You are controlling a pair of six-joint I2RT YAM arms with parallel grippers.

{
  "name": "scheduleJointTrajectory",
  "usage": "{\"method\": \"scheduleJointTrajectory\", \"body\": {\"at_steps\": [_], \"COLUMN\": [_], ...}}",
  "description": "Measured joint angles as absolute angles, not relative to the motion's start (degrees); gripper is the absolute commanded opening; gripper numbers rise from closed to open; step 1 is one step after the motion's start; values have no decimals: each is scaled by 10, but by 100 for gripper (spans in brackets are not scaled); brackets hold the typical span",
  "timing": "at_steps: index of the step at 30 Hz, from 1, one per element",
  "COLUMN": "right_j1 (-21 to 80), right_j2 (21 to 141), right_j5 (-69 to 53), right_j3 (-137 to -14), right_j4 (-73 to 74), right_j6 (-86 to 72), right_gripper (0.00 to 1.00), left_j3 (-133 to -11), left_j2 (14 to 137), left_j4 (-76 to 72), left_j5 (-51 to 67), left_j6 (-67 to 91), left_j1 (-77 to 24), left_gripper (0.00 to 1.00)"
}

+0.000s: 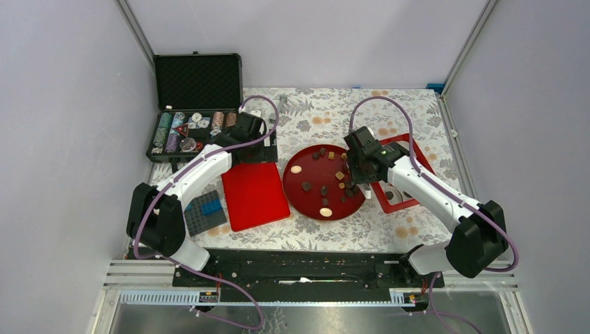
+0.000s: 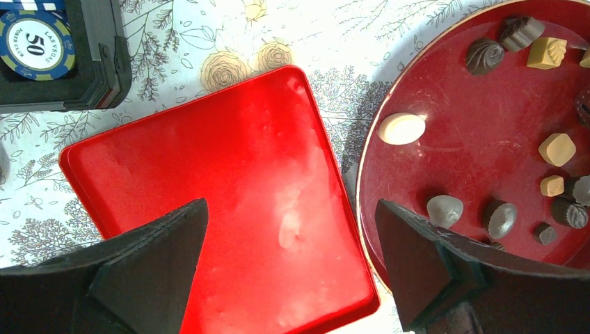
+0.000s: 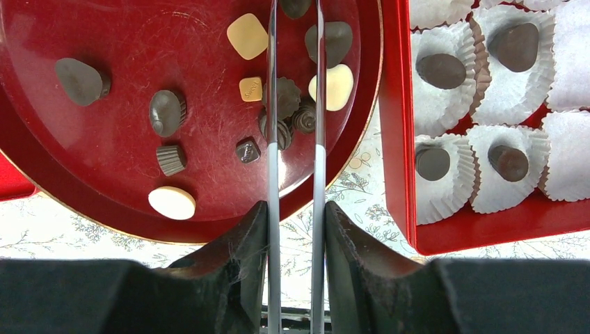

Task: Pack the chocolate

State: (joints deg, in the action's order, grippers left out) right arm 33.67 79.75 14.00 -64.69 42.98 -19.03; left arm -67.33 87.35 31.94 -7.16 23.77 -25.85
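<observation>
Several chocolate pieces (image 1: 324,189), dark, tan and cream, lie on a round red plate (image 1: 306,167). My right gripper (image 1: 358,170) is shut on metal tongs (image 3: 273,174), whose two blades reach out over the plate (image 3: 125,42). Dark fluted pieces (image 3: 285,97) lie between the blades; the tips run out of view. A red box (image 3: 396,139) with white paper cups, a few holding dark chocolates (image 3: 441,71), stands right of the plate. My left gripper (image 2: 292,216) is open and empty above a flat red lid (image 2: 229,174), left of the plate (image 2: 473,125).
An open black case of poker chips (image 1: 198,104) stands at the back left; one chip (image 2: 36,43) shows in the left wrist view. A blue and dark grey studded brick (image 1: 205,212) lies by the left arm. The floral cloth (image 1: 348,229) covers the table.
</observation>
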Motion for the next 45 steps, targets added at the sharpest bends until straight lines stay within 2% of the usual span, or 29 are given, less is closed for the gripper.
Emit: {"method": "scheduleJointTrajectory", "body": {"at_steps": [12,17,22,31,39,45], "right_j1": [329,252,159,133,133,132], "right_j2": [760,733,721,719,722,732], "right_j5": [172,175,182,168,163,164], "right_j3": [-723,-732,-708,-630,-618,-617], "right_j4": [460,460,455,431,394,376], "right_j6": [-187,-182,-182,-188,-198,-199], "right_gripper": [25,25,25,26,32,47], "left_j3": [-649,-642,-640,-640,-639,-639], "left_j2": [859,844,840,840,840,840], "left_j4": [318,316,316,316,315,315], "left_j5": [-71,-69,-68,-67,-62,-61], "left_j6": [238,238,238,238,238,238], "left_j1": [-258,-258,-258,-258,-258,-258], "left_gripper": [99,99,99,99,99,99]}}
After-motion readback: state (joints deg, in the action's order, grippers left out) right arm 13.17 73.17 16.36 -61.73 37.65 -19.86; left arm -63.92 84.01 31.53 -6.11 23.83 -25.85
